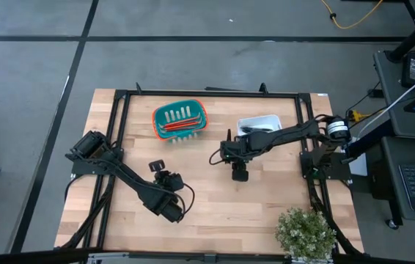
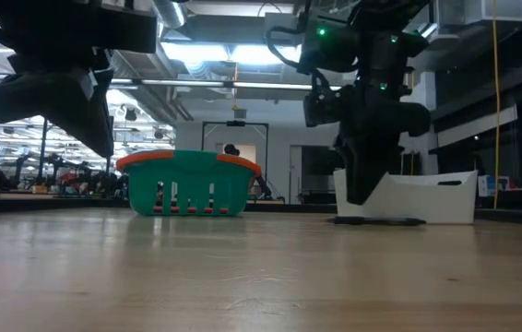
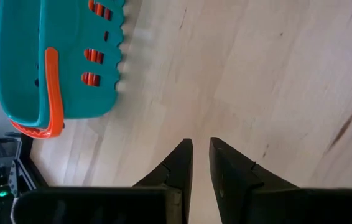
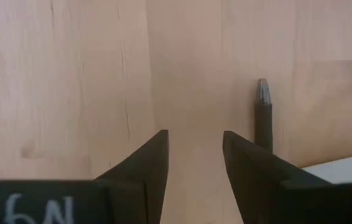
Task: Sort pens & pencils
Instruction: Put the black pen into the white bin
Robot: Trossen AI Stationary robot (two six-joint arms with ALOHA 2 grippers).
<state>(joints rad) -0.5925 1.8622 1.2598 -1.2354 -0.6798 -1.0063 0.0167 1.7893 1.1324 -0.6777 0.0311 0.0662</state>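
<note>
A teal basket (image 1: 180, 121) with an orange rim stands at the table's far middle; red-orange pencils (image 1: 181, 126) lie in it. To its right, a white bin (image 1: 260, 123) holds black pens (image 1: 256, 130). One black pen (image 4: 263, 118) lies flat on the wood in front of the bin, also in the low view (image 2: 381, 220). My right gripper (image 4: 194, 134) hangs open, pointing down, just beside that pen and not touching it. My left gripper (image 3: 201, 142) hovers near the table's middle left, tilted toward the basket (image 3: 58, 62), a slim gap between its fingers and nothing in it.
A potted green plant (image 1: 306, 231) stands at the table's near right corner. A black frame (image 1: 207, 94) runs around the table's edges. Bare wood (image 1: 215, 213) lies between the two arms and toward the near edge.
</note>
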